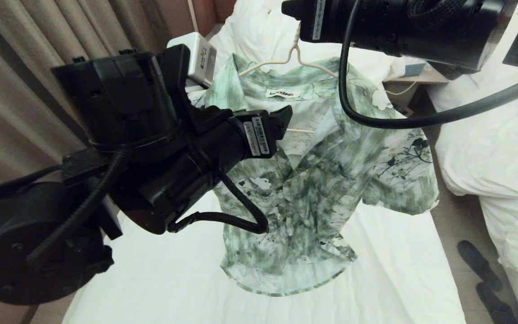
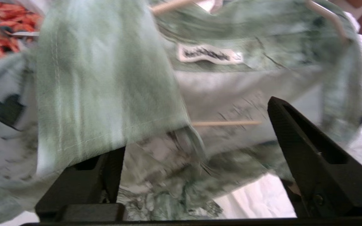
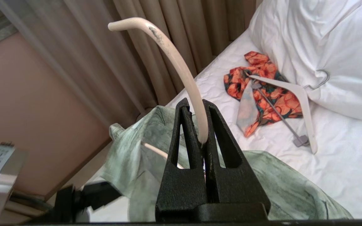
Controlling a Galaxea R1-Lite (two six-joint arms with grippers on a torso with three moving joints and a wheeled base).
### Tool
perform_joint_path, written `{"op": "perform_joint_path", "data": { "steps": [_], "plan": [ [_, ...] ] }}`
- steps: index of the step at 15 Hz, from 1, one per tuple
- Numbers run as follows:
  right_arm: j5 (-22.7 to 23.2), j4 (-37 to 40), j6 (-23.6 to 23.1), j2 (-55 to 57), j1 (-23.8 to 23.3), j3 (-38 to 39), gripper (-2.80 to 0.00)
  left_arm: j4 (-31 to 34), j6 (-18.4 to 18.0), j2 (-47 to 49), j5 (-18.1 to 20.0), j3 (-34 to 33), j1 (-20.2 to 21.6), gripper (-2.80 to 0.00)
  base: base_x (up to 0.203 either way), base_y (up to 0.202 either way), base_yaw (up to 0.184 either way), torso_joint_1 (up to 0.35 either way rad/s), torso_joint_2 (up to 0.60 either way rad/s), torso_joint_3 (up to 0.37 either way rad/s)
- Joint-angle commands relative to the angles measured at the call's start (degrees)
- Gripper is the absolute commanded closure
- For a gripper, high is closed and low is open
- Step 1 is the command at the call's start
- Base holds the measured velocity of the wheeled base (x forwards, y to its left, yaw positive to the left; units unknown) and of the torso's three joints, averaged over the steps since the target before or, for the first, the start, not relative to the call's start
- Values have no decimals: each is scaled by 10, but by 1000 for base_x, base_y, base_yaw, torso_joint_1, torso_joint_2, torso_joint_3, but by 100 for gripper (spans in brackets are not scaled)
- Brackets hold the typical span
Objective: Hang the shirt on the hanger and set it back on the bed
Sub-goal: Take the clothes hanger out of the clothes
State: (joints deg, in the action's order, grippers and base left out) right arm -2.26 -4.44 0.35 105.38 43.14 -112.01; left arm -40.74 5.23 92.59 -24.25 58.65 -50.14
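I have the right gripper (image 3: 203, 125) clenched on the hanger (image 3: 181, 69) at its hook, so the shirt (image 1: 313, 180) hangs from it above the bed (image 1: 398, 270). My left gripper (image 2: 196, 138) stands released right at the shirt's collar, with fabric draped over one finger (image 2: 83, 175).

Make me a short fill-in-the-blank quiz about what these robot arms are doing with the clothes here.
1. The right gripper is shut on the hook of the ____.
2. The left gripper is ____, holding nothing.
3. The shirt hangs above the ____.
4. The orange garment lies under a white ____.

Missing: hanger; open; bed; hanger
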Motion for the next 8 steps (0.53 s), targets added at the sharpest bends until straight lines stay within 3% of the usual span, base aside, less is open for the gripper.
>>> {"op": "perform_joint_path", "data": {
  "steps": [1,2,3,8],
  "plan": [
    [0,-1,0,0,6,5,0,-2,0,-7,-2,2,7,-280,0,0,0,0,0,0],
    [-1,-1,0,0,8,8,0,-2,0,-9,-3,2,8,-280,0,0,0,0,0,0],
    [-1,-1,0,-1,8,10,0,-2,-1,-9,-3,0,11,0,0,0,0,0,0,0],
    [-1,-1,0,-2,9,12,0,-2,-7,-17,-3,-4,11,0,0,0,0,0,0,0]
  ]
}}
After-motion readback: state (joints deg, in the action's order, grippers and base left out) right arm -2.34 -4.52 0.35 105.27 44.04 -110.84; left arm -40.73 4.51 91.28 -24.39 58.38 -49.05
